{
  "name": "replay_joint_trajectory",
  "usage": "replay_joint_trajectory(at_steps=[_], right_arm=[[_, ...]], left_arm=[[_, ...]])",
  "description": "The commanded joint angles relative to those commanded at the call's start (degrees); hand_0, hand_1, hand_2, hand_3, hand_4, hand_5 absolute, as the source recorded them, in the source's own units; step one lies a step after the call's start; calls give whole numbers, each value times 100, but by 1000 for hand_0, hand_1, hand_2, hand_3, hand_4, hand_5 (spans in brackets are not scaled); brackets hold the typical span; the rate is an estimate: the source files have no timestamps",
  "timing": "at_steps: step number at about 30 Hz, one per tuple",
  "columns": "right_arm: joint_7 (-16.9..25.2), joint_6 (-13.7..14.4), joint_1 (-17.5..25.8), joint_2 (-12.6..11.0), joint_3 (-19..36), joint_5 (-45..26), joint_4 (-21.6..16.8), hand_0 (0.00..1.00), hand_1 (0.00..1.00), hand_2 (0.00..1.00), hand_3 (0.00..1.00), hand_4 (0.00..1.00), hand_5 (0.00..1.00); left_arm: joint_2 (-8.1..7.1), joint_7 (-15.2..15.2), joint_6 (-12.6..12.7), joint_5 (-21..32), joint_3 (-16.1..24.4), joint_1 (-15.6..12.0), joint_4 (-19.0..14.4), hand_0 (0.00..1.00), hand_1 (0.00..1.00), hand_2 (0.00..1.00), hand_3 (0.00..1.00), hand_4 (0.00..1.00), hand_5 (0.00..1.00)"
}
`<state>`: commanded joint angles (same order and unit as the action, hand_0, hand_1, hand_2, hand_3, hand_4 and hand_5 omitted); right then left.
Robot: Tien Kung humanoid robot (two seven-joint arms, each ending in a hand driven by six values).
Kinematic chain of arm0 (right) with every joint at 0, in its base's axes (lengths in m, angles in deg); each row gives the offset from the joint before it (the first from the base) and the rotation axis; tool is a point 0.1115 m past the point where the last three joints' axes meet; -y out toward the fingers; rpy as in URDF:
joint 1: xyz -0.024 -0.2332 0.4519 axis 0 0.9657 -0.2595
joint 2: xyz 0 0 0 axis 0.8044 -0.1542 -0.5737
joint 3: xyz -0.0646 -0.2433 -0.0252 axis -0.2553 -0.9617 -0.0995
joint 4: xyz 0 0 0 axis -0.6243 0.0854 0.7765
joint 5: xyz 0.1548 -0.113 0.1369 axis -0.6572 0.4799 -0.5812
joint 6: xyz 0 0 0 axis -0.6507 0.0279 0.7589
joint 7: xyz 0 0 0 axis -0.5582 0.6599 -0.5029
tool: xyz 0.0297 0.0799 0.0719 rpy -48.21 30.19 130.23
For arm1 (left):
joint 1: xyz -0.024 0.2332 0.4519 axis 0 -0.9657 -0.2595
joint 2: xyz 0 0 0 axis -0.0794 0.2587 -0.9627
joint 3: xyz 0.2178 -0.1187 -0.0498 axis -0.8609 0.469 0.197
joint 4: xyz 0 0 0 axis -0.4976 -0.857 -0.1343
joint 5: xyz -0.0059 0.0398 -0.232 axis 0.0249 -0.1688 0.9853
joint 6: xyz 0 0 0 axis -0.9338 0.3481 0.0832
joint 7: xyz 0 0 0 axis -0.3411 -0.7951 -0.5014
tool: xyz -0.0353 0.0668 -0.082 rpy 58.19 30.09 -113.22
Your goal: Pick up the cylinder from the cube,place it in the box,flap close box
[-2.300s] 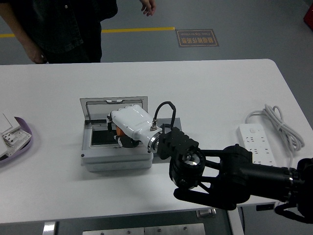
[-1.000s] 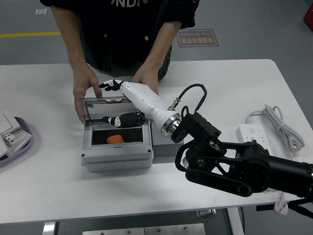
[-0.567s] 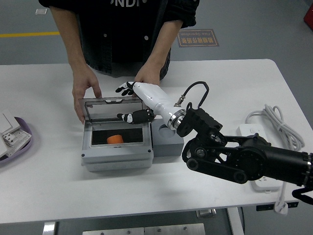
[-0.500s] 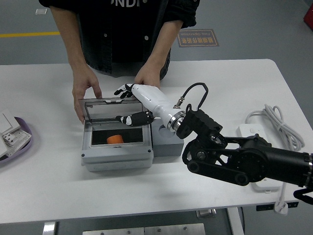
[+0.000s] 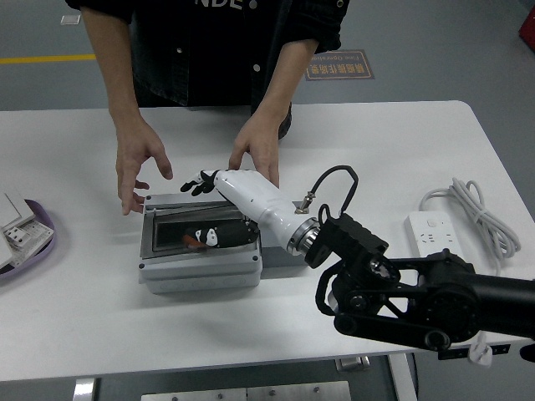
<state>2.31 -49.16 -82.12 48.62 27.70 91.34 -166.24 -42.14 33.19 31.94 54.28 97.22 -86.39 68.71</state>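
The grey box (image 5: 199, 271) stands left of the table's middle. Its smoky clear lid (image 5: 201, 225) lies nearly flat over the opening. The orange cylinder (image 5: 193, 242) shows dimly through the lid, inside the box. My right hand (image 5: 219, 207), white with black fingers, lies on the lid with fingers spread, holding nothing. The grey cube (image 5: 276, 257) is right of the box, mostly hidden under my forearm. A person at the far side holds one hand (image 5: 136, 167) just off the box's back left corner and the other hand (image 5: 256, 153) behind its back right.
A white power strip (image 5: 438, 238) with its coiled cable lies at the right. A purple tray (image 5: 40, 242) with white parts sits at the left edge. My black right arm (image 5: 418, 292) crosses the table's near right part.
The lid has swung down from upright to nearly flat, with my right hand following it down. The person's hands have let go of the lid and lifted off it.
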Motion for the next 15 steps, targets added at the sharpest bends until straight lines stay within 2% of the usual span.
replay_joint_trajectory(at_steps=[7, 10, 15], right_arm=[[220, 19, 225, -104, 137, -721, 12, 649, 667, 675, 708, 743, 327], [395, 76, 405, -306, 474, -771, -110, 649, 667, 675, 708, 743, 327], [730, 183, 803, -710, 1196, -477, -346, 639, 668, 680, 711, 734, 324]], left_arm=[[5, -9, 5, 16, -7, -1, 4, 515, 563, 562, 607, 718, 173], [14, -15, 8, 35, -16, -8, 6, 515, 563, 562, 607, 718, 173], [32, -22, 14, 73, -31, -32, 9, 515, 561, 562, 606, 718, 172]])
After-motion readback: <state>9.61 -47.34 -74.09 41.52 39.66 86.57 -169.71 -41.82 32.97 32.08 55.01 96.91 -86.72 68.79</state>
